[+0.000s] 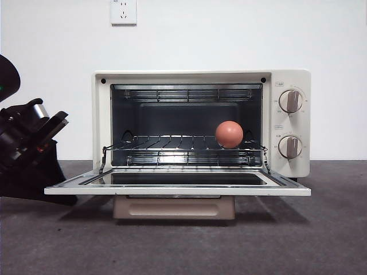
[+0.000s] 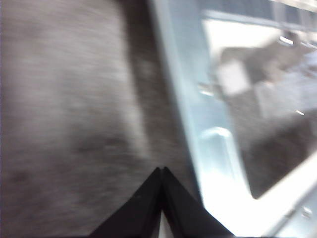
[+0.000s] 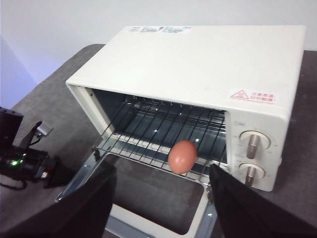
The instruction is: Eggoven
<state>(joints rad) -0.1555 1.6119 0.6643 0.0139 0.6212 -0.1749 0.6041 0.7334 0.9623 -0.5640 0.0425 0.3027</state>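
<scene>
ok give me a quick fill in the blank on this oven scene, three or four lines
1. The small reddish-brown egg rests on the wire ____ inside the cream boxy toaster oven.
2. The oven's glass door is ____.
3. The left claw, beside the door's edge, is ____.
4. The oven has ____ knobs.

Missing words: rack; open; shut; two

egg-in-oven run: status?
Done: egg sits on the wire rack inside the toaster oven. In hand: nothing; right gripper is open and empty above the door, left gripper shut by the door's edge. Left: door not yet closed.
</scene>
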